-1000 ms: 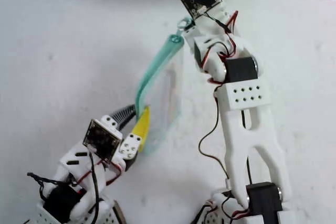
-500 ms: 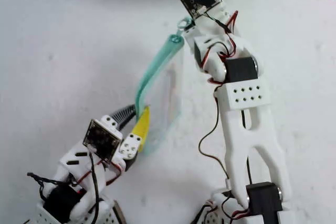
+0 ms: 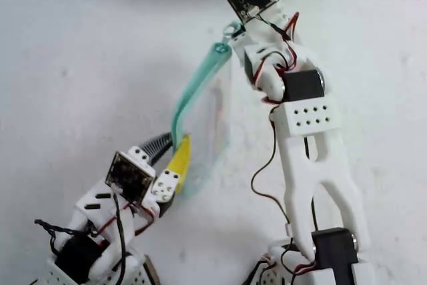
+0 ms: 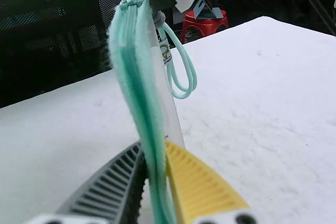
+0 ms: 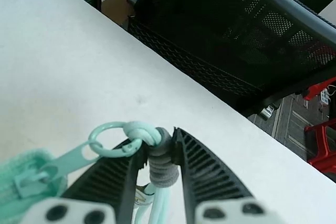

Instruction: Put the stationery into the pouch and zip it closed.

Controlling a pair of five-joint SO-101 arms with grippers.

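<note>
The pouch [image 3: 208, 121] is clear with a teal zipper band [image 3: 193, 88] and is held up on edge over the table. My left gripper [image 3: 175, 146] is shut on its near end, the teal band [image 4: 137, 103] pinched between the grey finger [image 4: 107, 190] and the yellow finger [image 4: 202, 190]. My right gripper [image 3: 235, 33] is at the far end, with its black fingers [image 5: 202, 169] shut on the grey knot [image 5: 160, 158] of the pull cord [image 4: 181, 72]. The zipper pull [image 5: 65, 158] hangs from a teal ring [image 5: 107, 134] beside the knot. Something pinkish shows faintly through the clear wall.
The white table [image 3: 80, 71] stretches bare to the left of the pouch and to the right of the right arm [image 3: 313, 165]. Beyond the table's far edge stand a dark mesh chair [image 5: 220, 40] and a red stool [image 4: 207, 17].
The right arm has shifted slightly to the left, carrying the pouch's far end with it. The left arm has kept still.
</note>
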